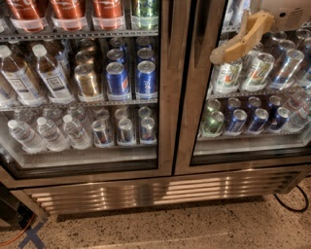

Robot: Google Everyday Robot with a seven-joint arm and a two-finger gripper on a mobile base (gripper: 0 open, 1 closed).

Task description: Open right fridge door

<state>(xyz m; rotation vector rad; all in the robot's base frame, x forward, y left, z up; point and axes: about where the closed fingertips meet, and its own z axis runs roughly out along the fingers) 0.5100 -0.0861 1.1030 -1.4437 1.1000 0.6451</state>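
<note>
The right fridge door [187, 121] is a glass pane in a brushed steel frame and fills the right half of the view. It sits flush with the left door [164, 121] and looks closed. Through its glass I see green, silver and blue cans on two shelves. My gripper [223, 54] is tan, hangs from a white arm [286, 10] at the top right, and points down-left in front of the right door's glass, close to its inner frame edge.
The left door shows water bottles, gold and blue cans and red cans. A steel louvred grille [155, 192] runs below both doors. The floor is speckled terrazzo [194, 233]. A black cable [291, 202] lies at bottom right, and an orange cable [19, 231] at bottom left.
</note>
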